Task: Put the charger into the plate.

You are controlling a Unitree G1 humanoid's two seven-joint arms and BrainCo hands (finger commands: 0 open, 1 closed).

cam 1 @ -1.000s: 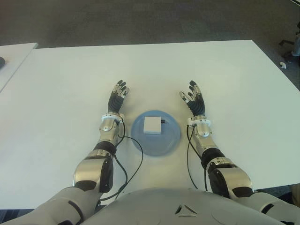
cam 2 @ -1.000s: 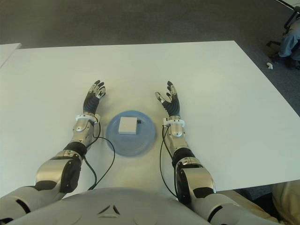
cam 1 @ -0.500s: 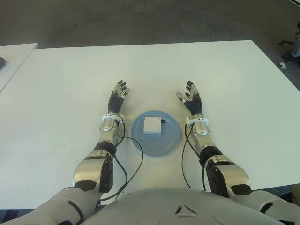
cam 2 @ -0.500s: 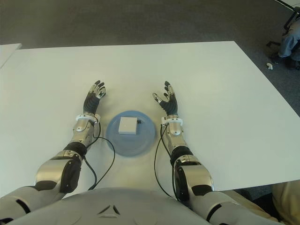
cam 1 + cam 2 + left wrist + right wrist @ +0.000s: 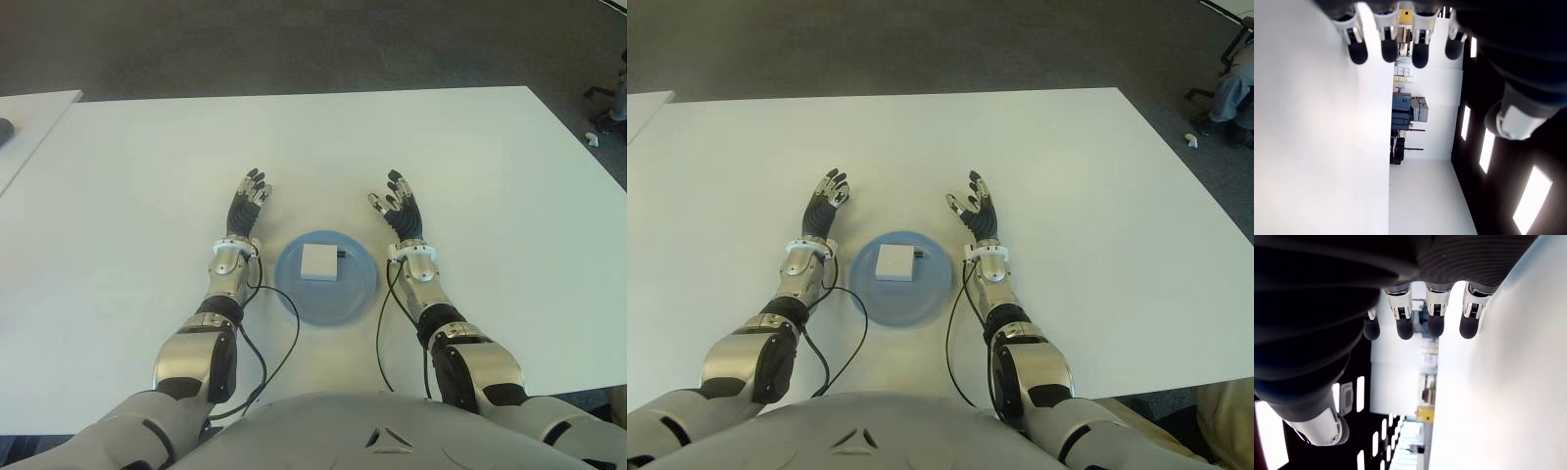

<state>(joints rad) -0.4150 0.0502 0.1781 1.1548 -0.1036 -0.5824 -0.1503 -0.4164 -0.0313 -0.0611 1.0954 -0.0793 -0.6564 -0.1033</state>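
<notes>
Since a second ago my right hand [image 5: 400,209] drifted toward the round blue plate [image 5: 325,294] holding the square white charger [image 5: 316,261]; both hands, left hand [image 5: 247,203] included, are spread empty, so I'd simply stay clear.

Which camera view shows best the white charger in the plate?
The left eye view: the charger lies unobstructed in the blue plate. The right eye view shows it almost equally well. Both wrist views show fingers, table and the room beyond, no charger.

A wide white table [image 5: 441,147] is filling most of the scene. A blue plate [image 5: 351,299] is sitting directly on it, near the front edge at centre, with thin black cables [image 5: 263,352] trailing beside it.
</notes>
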